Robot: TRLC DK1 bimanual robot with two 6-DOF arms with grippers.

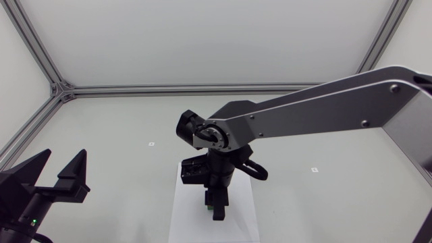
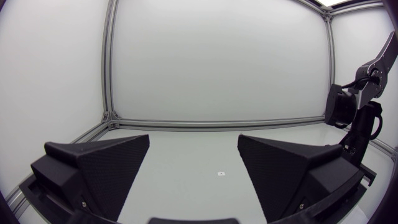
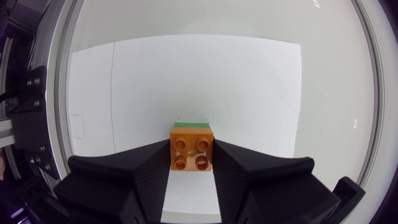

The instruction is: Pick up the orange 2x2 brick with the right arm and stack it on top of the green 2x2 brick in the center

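Orange brick (image 3: 191,147) clamped in the right gripper (image 3: 191,155), directly above the green brick (image 3: 191,123); left gripper (image 2: 194,142) spread wide, near left.

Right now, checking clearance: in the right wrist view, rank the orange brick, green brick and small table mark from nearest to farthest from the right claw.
1. The orange brick, held in the right claw.
2. The green brick, its edge showing just beyond the orange one.
3. The table mark, far ahead, off to the side.
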